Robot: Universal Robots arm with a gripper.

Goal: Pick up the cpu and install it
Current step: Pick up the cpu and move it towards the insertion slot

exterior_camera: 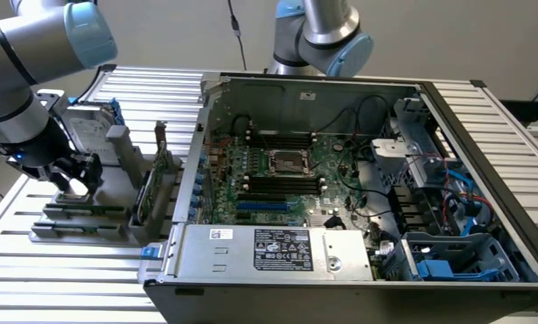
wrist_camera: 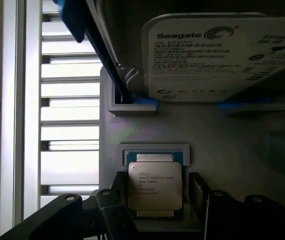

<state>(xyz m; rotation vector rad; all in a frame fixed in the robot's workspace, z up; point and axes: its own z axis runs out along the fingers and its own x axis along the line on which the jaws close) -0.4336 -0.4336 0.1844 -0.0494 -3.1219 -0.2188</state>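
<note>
Slatted aluminium table (exterior_camera: pixel 61 277) bearing an open computer case (exterior_camera: pixel 287 251); grey parts fixture (exterior_camera: pixel 82 227) just beside the case, on the exterior view's left.

Claw (wrist_camera: pixel 156 200) straddles the cpu (wrist_camera: pixel 155 186), its fingers (wrist_camera: pixel 115 215) cut off by the picture's edge; whether they touch the chip cannot be told. The cpu's print is too small to read. The hard drive (wrist_camera: pixel 222 55) runs out of frame, its fine label text illegible. In the exterior view, the arm (exterior_camera: pixel 34 74) and computer case (exterior_camera: pixel 323 94) are cropped.
</note>
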